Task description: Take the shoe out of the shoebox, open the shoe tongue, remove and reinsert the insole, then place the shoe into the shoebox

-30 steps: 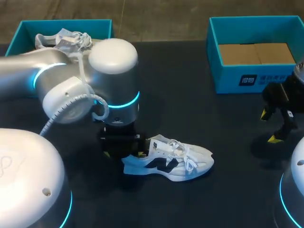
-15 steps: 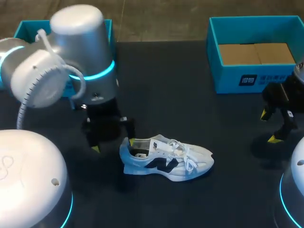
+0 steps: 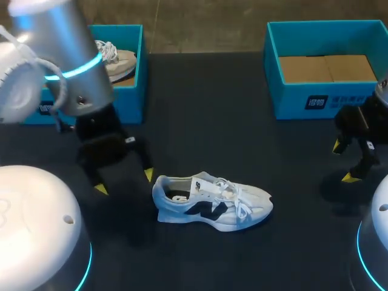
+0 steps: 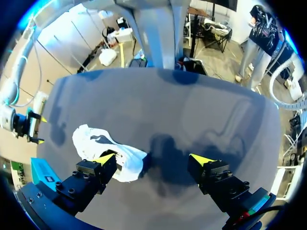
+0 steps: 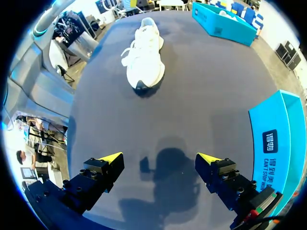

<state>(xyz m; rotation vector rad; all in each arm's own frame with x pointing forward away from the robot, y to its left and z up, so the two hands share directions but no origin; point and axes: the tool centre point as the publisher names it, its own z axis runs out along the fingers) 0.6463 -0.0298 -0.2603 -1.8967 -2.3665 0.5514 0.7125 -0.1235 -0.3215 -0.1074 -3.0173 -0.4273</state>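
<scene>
Overhead we see cardboard (image 3: 327, 68) in the right box (image 3: 357, 100), unseen from our wrists; the left box (image 3: 130, 100) holds a second shoe (image 3: 118, 60); left gripper (image 3: 124, 182) and right gripper (image 3: 342, 161) gape empty.

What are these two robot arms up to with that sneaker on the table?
The arms are working on a white sneaker, which sits on its sole on the dark table, outside any box. Neither arm holds it right now. The left gripper hangs open just beside the heel, and the right gripper hangs open near the right shoebox. A second shoe lies in the left shoebox.
</scene>
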